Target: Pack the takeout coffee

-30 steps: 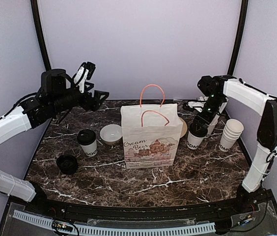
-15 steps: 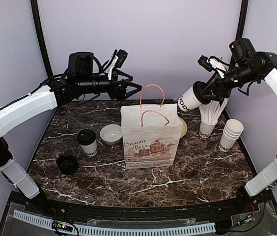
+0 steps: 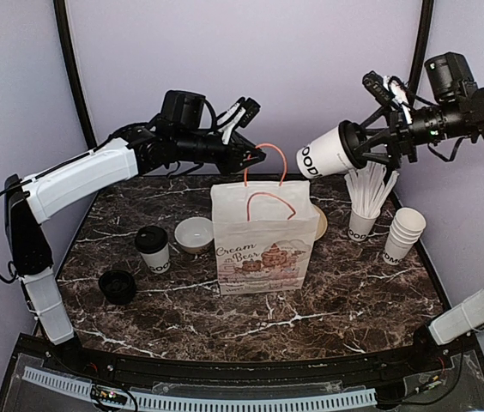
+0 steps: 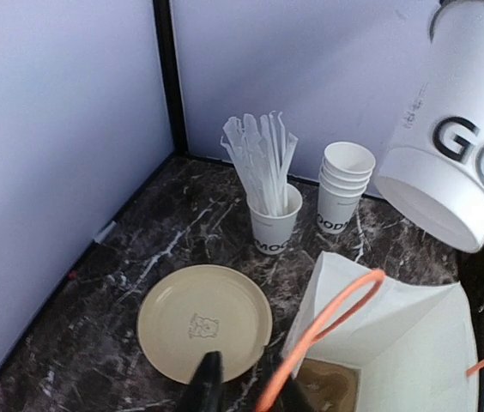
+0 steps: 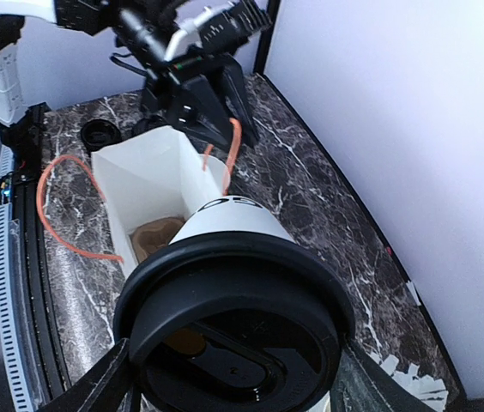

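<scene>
Coffee cup (image 3: 328,156) number one is up in the air in my right gripper (image 3: 364,144), whose fingers are clamped around its black-lidded end. It lies on its side with the white base and black lettering pointing left at the paper bag (image 3: 263,236). It hangs higher than the bag's top, just right of the orange handles and clear of them, over the back right part of the table (image 3: 328,300). From the right wrist I see the lid (image 5: 233,318) filling the view, and the open bag mouth beyond it with a brown tray (image 5: 160,236) at the bottom.

My second coffee cup (image 3: 152,249) stands upright with its lid on, toward the table's left edge, just left of a white bowl (image 3: 195,233) and apart from the bag.

My left gripper (image 3: 255,157) is at the bag's rear handle (image 4: 328,318). From the left wrist, the orange loop runs down between the two fingertips (image 4: 208,390), with a gap showing on one side. I cannot tell whether it is actually pinched.

Behind the bag a tan plate (image 4: 203,322) lies flat. A cup of white sticks (image 3: 364,202) and a stack of lidless cups (image 3: 403,233) stand near the back right corner.
</scene>
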